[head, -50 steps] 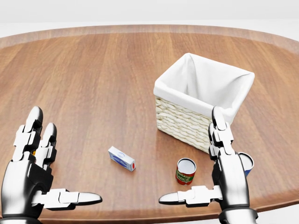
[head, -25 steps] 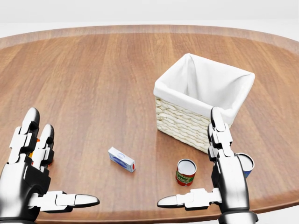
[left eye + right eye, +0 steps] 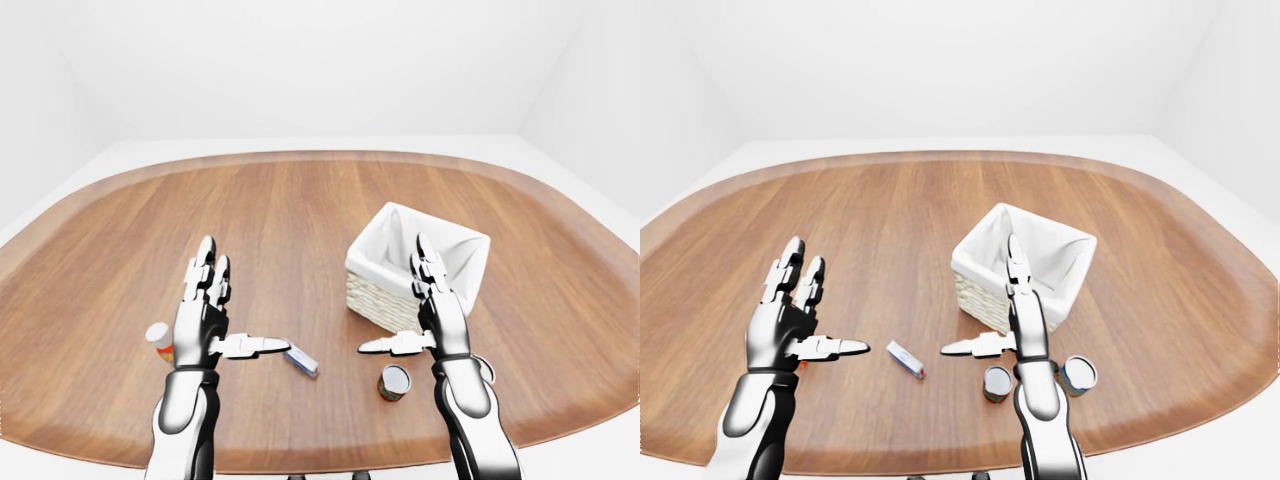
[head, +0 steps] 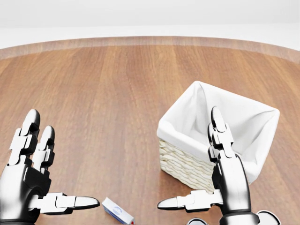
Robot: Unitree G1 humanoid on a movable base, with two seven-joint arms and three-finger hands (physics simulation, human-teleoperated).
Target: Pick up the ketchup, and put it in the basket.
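1. Left hand (image 3: 205, 318) up over the wooden table (image 3: 300, 210), fingers spread and straight, thumb pointing toward the view's centre, nothing in its grasp.
2. Right hand (image 3: 432, 315) raised the same way, released, fingers splayed, thumb aimed left, empty.
3. Ketchup (image 3: 160, 341) down at the left of the left-eye view, white cap and red body peeking out just beside the left hand's wrist, partly hidden by it; touching or not, cannot tell.
4. Basket (image 4: 211, 140) with white cloth lining standing to the right of centre, just above the right hand in the head view.
5. Small white box (image 3: 905, 359) lying flat between the two hands.
6. Red-labelled can (image 3: 997, 383) upright just left of the right forearm; blue-labelled can (image 3: 1078, 375) just right of it.
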